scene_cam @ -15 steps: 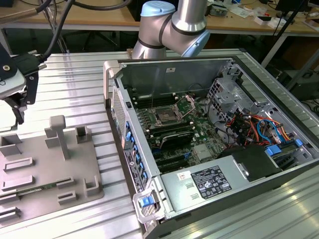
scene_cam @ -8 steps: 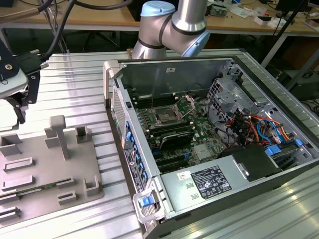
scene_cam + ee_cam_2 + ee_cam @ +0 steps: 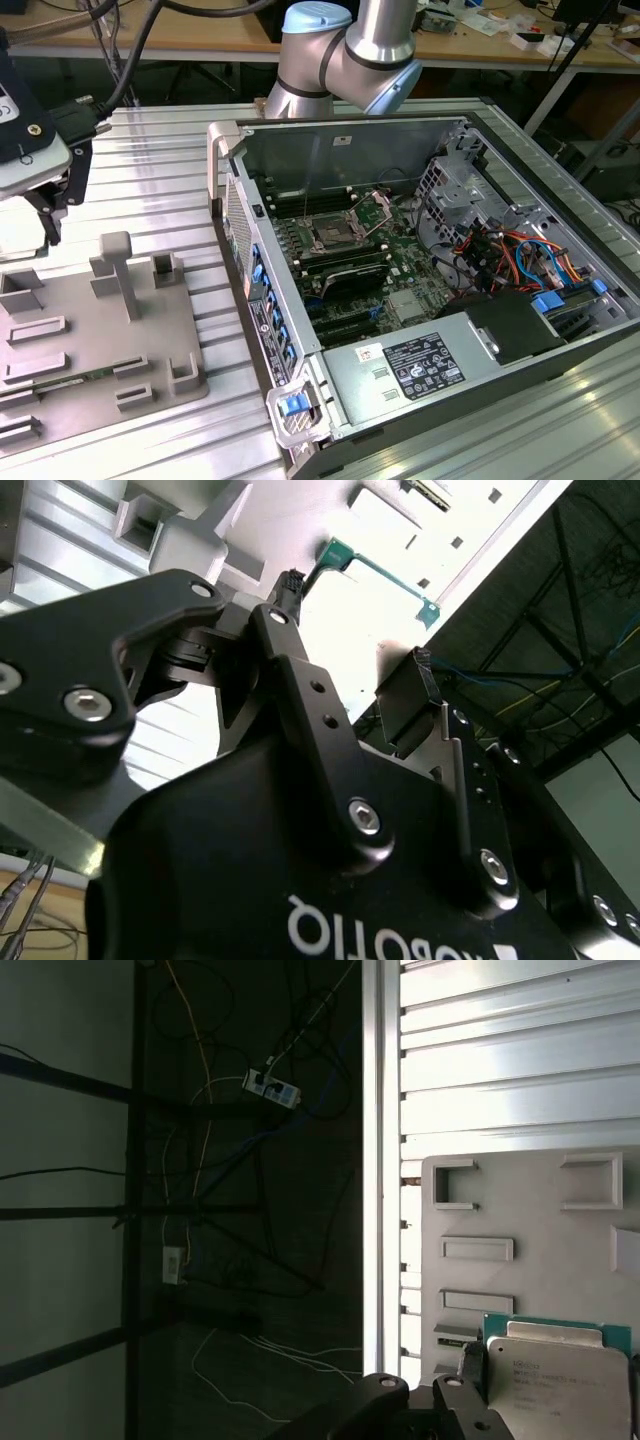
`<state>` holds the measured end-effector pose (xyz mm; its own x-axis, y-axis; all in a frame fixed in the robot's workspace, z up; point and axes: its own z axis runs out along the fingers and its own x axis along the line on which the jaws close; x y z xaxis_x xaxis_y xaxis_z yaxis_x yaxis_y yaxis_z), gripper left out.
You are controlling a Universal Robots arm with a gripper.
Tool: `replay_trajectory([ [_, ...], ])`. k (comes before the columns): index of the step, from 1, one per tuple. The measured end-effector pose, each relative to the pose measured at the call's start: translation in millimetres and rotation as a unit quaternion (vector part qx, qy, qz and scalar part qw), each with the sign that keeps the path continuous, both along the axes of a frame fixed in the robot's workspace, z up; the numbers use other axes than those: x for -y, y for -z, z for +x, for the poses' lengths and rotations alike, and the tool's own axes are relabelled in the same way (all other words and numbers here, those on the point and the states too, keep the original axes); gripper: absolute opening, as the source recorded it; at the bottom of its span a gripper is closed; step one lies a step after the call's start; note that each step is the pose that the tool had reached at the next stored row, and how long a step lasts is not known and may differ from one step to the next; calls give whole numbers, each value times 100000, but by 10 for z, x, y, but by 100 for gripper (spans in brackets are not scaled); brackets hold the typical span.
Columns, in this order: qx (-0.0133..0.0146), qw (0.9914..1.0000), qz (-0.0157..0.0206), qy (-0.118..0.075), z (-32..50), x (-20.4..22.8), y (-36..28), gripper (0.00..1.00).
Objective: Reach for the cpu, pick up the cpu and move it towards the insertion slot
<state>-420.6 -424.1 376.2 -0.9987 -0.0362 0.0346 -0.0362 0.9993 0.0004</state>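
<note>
Over the grey moulded plastic fixture plate point(image 3: 100, 345), at the exterior view's left: black two-finger gripper point(image 3: 355, 620) pinches the thin square silver-topped, green-edged cpu point(image 3: 560, 1380).
Judged light, stiff, slick on top and fragile; the hold belongs on opposite green edges, with the chip level.
</note>
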Motion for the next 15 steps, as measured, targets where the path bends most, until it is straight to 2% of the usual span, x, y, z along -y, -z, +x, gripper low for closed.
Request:
replay_trajectory([
  [9,-7,100000,-7,-7,10,0,-2,55],
  [13,-3,100000,-9,-3,92,0,-1,55],
  [15,-6,100000,-9,1,98,0,-1,55],
])
